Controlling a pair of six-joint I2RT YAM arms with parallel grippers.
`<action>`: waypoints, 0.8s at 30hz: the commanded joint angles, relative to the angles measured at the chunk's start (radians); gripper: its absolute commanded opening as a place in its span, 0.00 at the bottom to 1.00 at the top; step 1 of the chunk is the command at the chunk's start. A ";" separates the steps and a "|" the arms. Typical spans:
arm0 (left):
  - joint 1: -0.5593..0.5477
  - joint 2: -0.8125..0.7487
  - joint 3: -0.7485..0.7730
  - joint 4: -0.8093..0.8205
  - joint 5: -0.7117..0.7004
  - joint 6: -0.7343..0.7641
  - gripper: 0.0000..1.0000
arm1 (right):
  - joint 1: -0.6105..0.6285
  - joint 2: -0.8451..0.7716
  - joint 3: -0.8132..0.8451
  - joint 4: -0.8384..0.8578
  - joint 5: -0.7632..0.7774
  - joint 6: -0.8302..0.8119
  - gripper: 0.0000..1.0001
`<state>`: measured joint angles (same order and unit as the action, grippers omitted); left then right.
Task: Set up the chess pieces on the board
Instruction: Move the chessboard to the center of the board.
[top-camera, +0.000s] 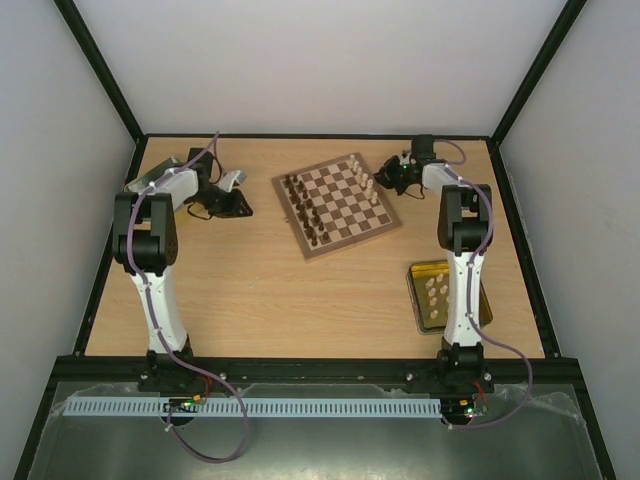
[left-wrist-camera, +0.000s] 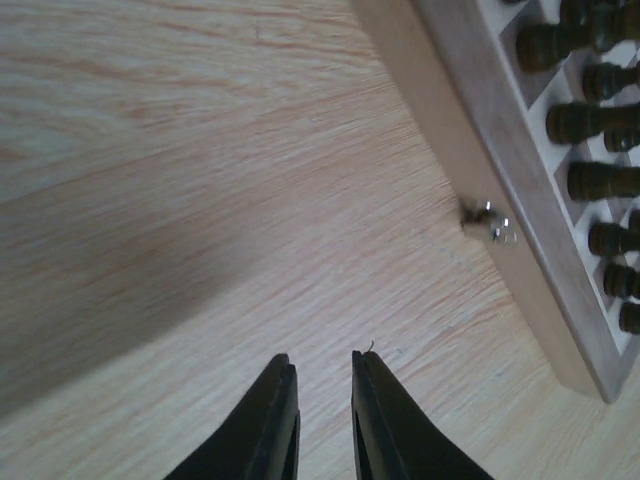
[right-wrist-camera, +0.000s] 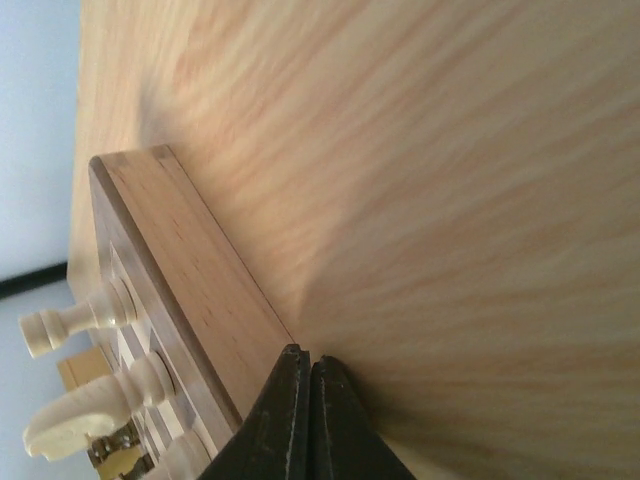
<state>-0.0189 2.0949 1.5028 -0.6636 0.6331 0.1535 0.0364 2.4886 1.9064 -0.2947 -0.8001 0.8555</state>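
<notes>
Where the arm bases meet the near edge, a slotted cable rail (top-camera: 250, 408) runs across the front of the table (top-camera: 250, 290).

Next out, right side: yellow-sided tray (top-camera: 414, 300) with a handful of pale chessmen (top-camera: 437, 290) in it. The right arm (top-camera: 463, 290) crosses over the tray's right half and hides that part.

Mid-table: board (top-camera: 345, 200), set at a slant to the table edges. Dark chessmen (top-camera: 305, 212) stand along its left side, more pale ones along its right side. Count not readable.

Left gripper (left-wrist-camera: 322, 362): off the board's left side, over plain wood and apart from the board. Jaws stand a narrow slit apart, with nothing between them. In its wrist view the board's side wall lies ahead to the right with a small metal clasp (left-wrist-camera: 490, 220) on it. Dark chessmen stand just behind that wall.

Right gripper (right-wrist-camera: 303, 352): off the board's far right side. Jaws pressed together, holding nothing. Tips sit close beside the board's side wall; cannot tell whether they touch it. Pale chessmen stand on the board just past that wall, blurred in the wrist view.

Farthest: pale enclosure walls (top-camera: 320, 60) in black frame bars.
</notes>
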 joint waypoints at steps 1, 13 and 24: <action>0.017 0.043 0.027 0.010 0.050 -0.031 0.13 | 0.069 0.018 -0.095 -0.148 0.019 -0.031 0.02; 0.006 0.100 0.014 0.030 0.127 -0.072 0.02 | 0.120 -0.060 -0.249 -0.083 0.019 -0.019 0.02; -0.014 0.100 -0.011 0.033 0.123 -0.066 0.02 | 0.166 -0.140 -0.392 -0.040 0.017 -0.031 0.02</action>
<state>-0.0246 2.1769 1.5028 -0.6300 0.7288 0.0887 0.1616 2.3219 1.6054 -0.2047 -0.8223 0.8303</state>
